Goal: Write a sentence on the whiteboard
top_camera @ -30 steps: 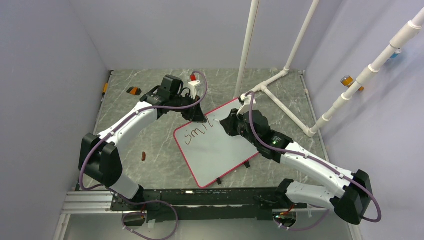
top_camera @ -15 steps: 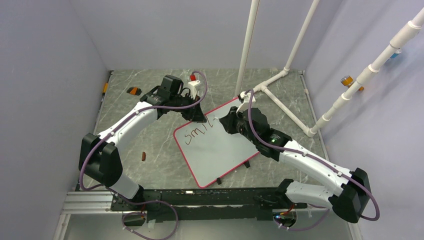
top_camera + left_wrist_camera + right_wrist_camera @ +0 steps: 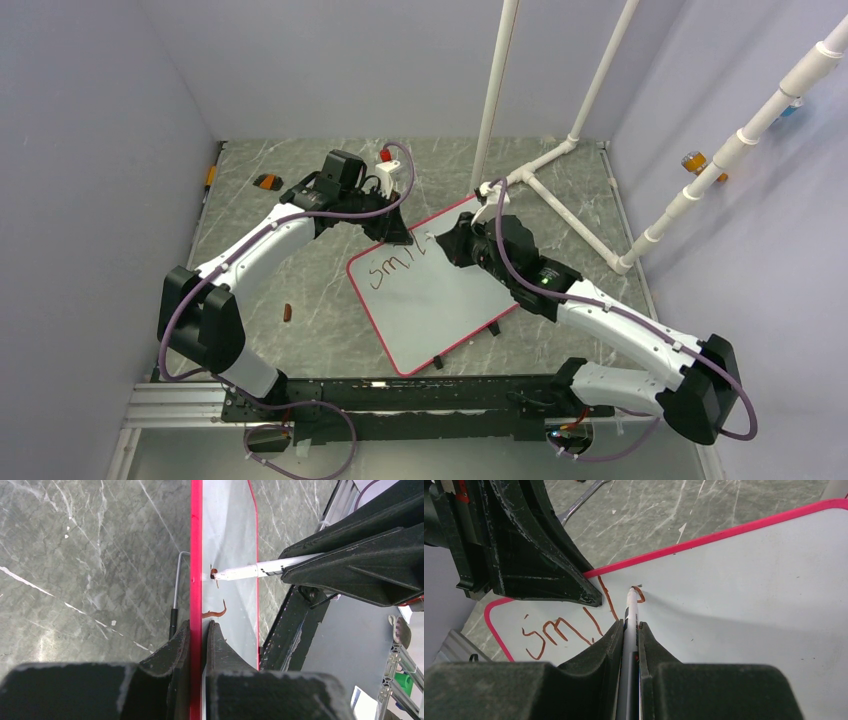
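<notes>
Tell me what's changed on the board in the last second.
The right gripper, shut on the marker, edged slightly toward the far edge of the whiteboard. Nothing taken or let go. Unchanged: the left gripper clamped on the red rim, the board in place, the sentence reading "smil" from above.

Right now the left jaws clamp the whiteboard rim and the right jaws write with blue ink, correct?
Not blue. The left jaws clamp the whiteboard rim and the right jaws write with reddish-brown ink, as the right wrist view shows.
</notes>
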Controlling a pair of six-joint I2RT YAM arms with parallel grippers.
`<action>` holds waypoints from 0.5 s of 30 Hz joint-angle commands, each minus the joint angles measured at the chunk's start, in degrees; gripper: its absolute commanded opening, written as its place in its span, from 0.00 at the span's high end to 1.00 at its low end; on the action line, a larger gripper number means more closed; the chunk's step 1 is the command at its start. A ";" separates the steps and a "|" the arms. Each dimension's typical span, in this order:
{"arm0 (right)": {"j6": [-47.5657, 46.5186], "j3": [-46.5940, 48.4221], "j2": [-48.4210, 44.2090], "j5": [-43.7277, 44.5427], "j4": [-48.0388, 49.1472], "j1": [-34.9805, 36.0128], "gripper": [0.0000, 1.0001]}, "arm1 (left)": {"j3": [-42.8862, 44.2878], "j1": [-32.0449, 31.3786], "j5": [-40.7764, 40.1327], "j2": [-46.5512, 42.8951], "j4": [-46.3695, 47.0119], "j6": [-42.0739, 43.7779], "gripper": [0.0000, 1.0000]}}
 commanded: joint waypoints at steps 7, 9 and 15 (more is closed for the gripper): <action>1.89 -3.62 -2.78 -1.16 -0.25 -0.10 1.00 | 2.85 0.37 -6.03 -1.45 2.98 4.38 1.00; 2.19 -4.26 -3.16 -1.40 -0.29 -0.17 1.00 | 2.82 0.37 -5.97 -1.54 2.96 4.38 1.00; 3.01 -5.67 -4.51 -0.14 -1.52 -0.12 1.00 | 2.82 0.38 -5.86 -1.72 3.00 4.38 1.00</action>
